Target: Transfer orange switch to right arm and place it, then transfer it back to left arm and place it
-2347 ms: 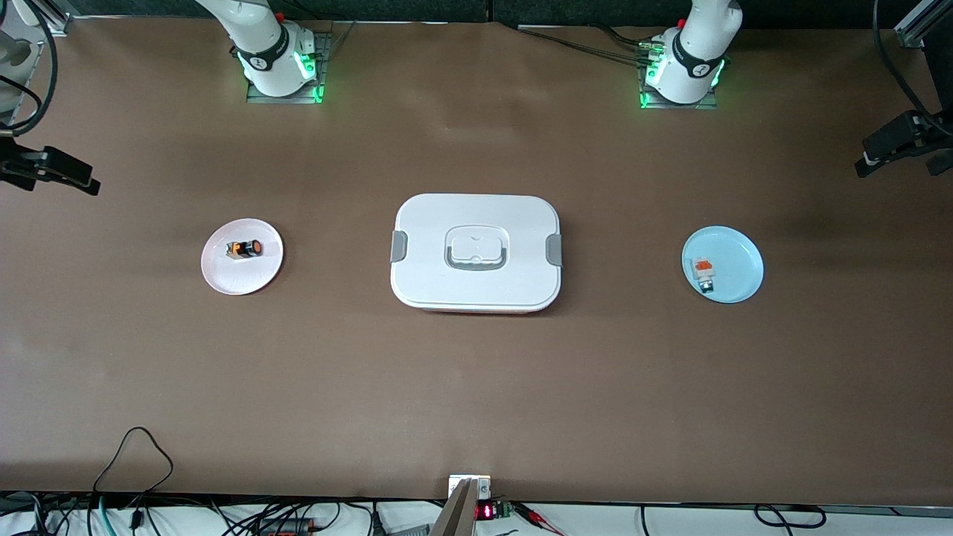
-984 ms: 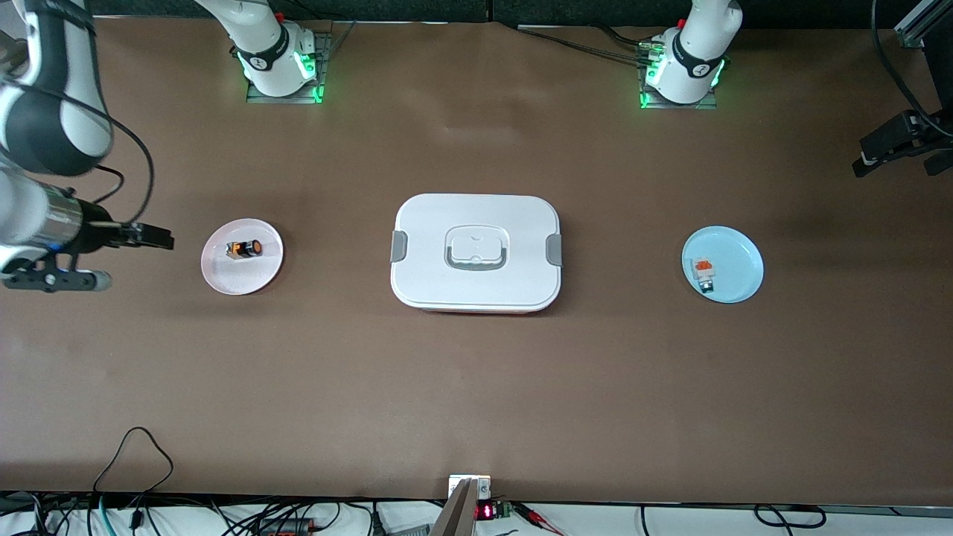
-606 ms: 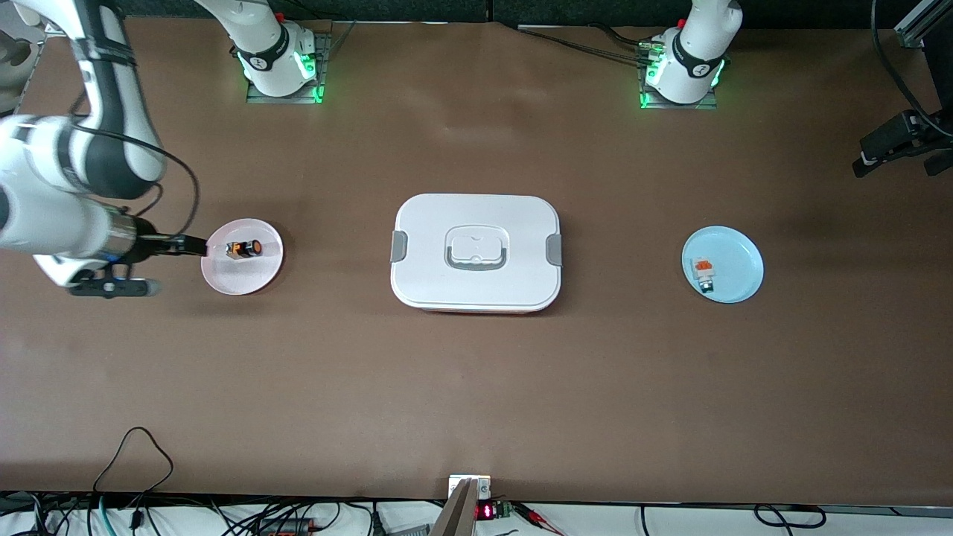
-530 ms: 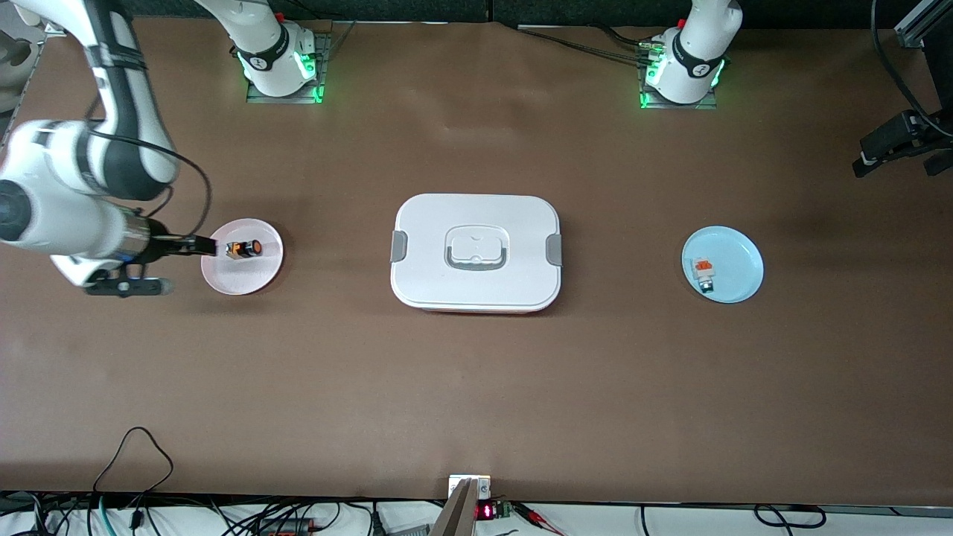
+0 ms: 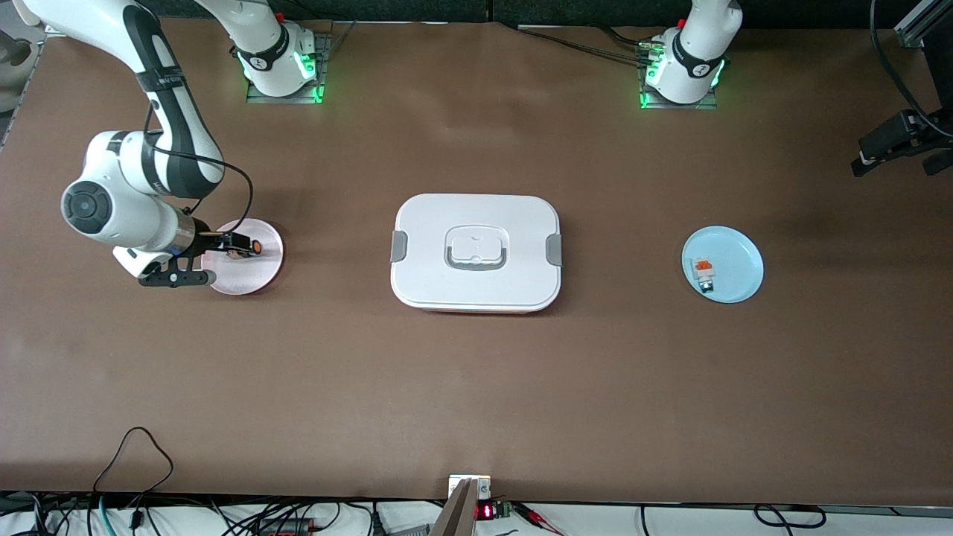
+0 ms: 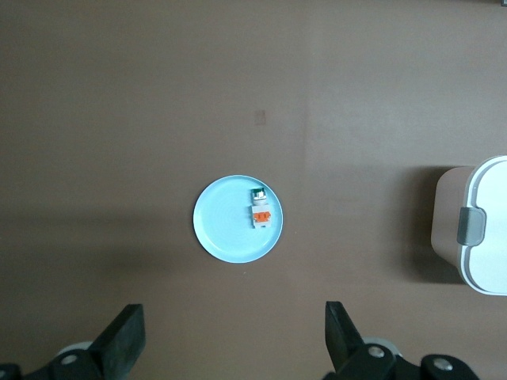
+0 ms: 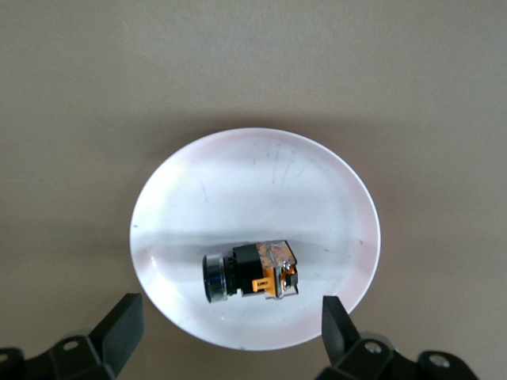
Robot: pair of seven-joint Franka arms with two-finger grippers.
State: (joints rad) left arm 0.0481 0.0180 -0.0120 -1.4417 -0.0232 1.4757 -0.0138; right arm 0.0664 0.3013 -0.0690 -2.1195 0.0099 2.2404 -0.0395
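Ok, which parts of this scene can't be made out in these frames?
- Front view: the right gripper over the pink plate covers most of the orange switch.
- Front view: the left gripper is cut off by the picture's edge.
- Left wrist view: the box is cut by the edge; the white-grey block on the blue plate is too small for detail.

Front view: right gripper (image 5: 227,243) covered part of the orange switch (image 5: 249,246) and the pink plate (image 5: 257,269). Left arm's gripper (image 5: 893,145) was cut off at the desk's left-arm edge. Left wrist view: box (image 6: 483,229) cut by the frame; small part on blue plate (image 6: 238,219) too small to identify.
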